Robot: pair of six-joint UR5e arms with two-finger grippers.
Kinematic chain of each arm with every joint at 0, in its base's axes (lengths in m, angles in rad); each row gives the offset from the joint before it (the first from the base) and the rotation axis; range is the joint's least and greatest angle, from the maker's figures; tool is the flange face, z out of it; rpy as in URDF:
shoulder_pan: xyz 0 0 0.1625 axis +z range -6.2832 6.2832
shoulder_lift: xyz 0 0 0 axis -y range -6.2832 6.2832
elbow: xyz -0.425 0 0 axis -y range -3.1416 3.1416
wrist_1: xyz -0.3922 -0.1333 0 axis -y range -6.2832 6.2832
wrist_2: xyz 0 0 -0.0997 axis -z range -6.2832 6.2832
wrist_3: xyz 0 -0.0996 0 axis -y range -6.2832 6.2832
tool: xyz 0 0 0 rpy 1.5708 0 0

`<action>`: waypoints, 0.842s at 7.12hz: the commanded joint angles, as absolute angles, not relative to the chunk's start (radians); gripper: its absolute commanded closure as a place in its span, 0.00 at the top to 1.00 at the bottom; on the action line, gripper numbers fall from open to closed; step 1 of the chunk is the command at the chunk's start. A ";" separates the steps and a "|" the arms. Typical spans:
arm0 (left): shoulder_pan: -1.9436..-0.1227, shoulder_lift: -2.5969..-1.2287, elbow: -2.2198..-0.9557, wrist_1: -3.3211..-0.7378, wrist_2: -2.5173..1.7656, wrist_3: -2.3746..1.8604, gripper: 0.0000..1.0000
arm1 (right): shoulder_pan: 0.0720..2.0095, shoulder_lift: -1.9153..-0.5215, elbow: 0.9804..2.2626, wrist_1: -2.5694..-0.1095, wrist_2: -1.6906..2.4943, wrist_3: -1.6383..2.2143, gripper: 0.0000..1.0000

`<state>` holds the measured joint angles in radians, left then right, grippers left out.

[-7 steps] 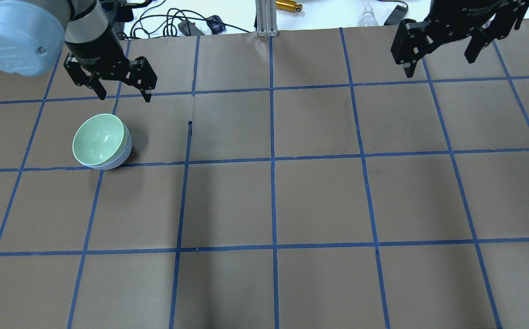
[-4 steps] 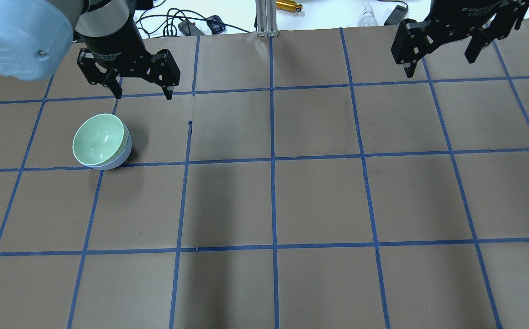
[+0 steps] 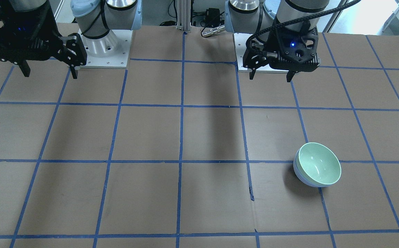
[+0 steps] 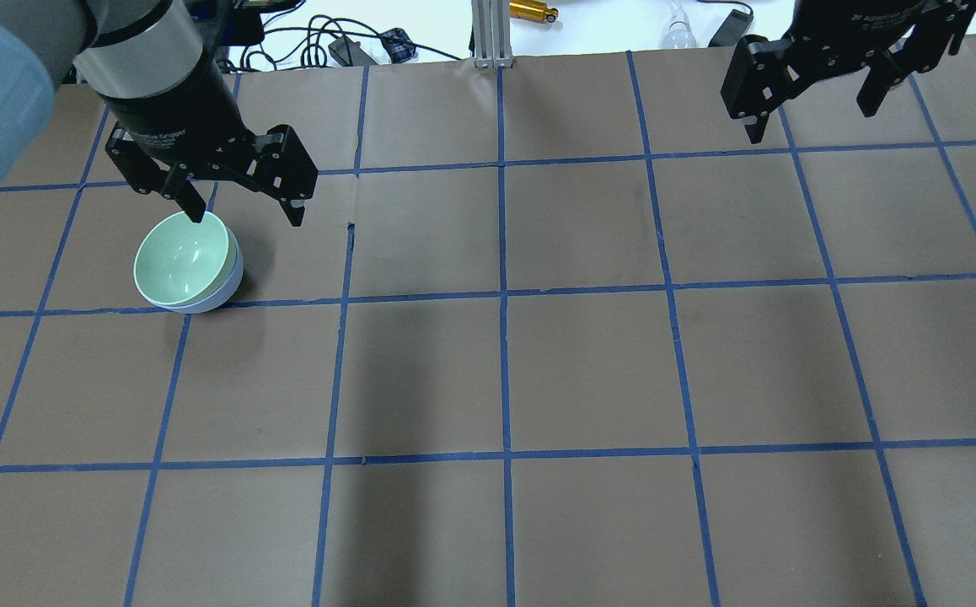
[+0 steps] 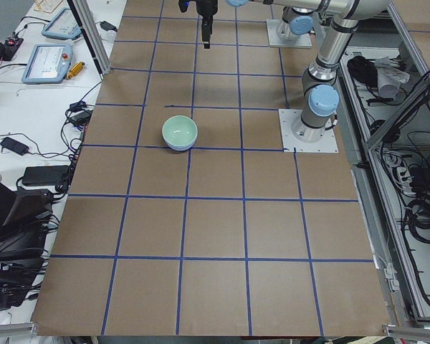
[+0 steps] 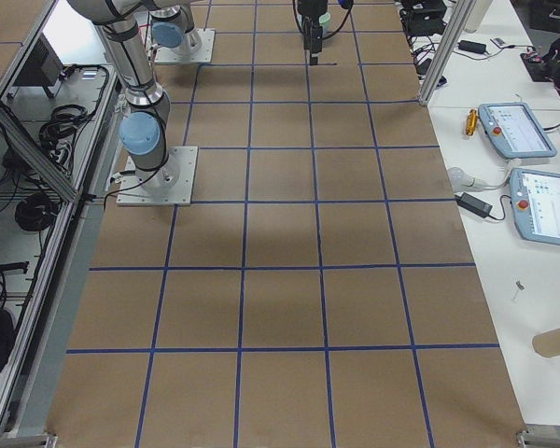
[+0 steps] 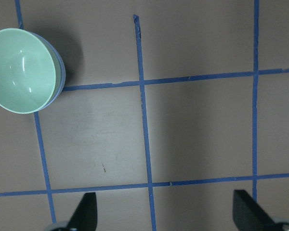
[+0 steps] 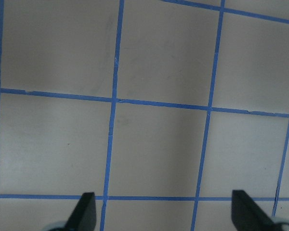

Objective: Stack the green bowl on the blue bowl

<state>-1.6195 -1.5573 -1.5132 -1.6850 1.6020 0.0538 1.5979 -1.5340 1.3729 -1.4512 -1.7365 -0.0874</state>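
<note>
1. Green bowl (image 4: 180, 257) sat nested in blue bowl (image 4: 229, 289) on the table (image 4: 589, 371), left side.
2. Left gripper (image 4: 246, 217) hung just beyond the bowls, fingers spread, empty.
3. Right gripper (image 4: 810, 122) hung well apart, far right, fingers spread, empty.

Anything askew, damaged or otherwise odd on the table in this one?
Two small things. The green bowl sits nested in the blue bowl but looks slightly off-centre, since blue shows along one side only. Beside the bowls, one blue tape line has a gap and a ragged end. Nothing is spilled.
</note>
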 commanded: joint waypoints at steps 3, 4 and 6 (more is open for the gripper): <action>-1.569 -1.519 -1.551 -1.732 1.588 0.029 1.00 | 1.598 -1.534 1.373 -1.451 -1.736 -0.087 1.00; -1.569 -1.513 -1.563 -1.729 1.591 0.028 1.00 | 1.598 -1.534 1.373 -1.451 -1.736 -0.087 1.00; -1.566 -1.511 -1.563 -1.727 1.594 0.029 1.00 | 1.597 -1.534 1.373 -1.451 -1.736 -0.087 1.00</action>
<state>-1.5683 -1.5127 -1.5608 -1.7287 1.5921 0.0310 1.5975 -1.5340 1.3729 -1.4512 -1.7365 -0.0874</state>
